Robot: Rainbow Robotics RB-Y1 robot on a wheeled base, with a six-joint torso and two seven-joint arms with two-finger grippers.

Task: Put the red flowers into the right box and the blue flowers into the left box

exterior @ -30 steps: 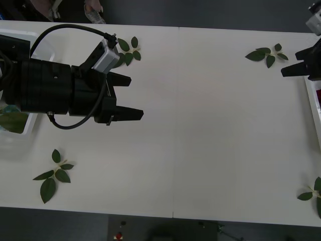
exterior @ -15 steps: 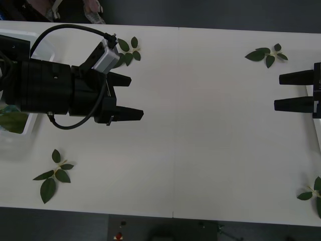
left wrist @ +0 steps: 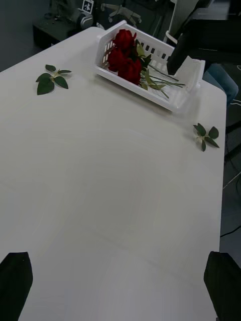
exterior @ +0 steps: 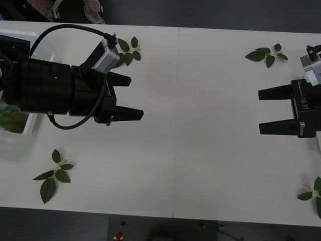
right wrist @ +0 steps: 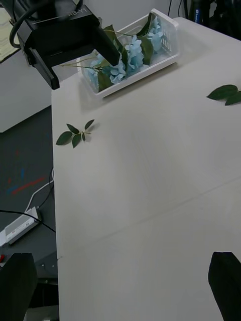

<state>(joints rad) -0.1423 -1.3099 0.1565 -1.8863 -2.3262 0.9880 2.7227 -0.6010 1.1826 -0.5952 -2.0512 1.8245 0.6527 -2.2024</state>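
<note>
Red flowers [left wrist: 125, 55] inside right box [left wrist: 170, 100].

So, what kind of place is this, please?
Probably a lab or office workroom: a plain white table staged with sorting trays, a power strip with cables on the floor, and what looks like an office chair base behind the table.

- The right gripper [right wrist: 120, 288] hangs over bare white table [right wrist: 150, 200], its two black fingers [right wrist: 17, 286] spread wide apart.
- Across the table stands the left box [right wrist: 168, 55], with the blue flowers [right wrist: 131, 55] and their green leaves lying inside.
- The left gripper [right wrist: 83, 60] hovers in front of that box.
- A leaf sprig [right wrist: 74, 135] lies near the table's edge; another leaf sprig [right wrist: 226, 94] lies far off.
</note>
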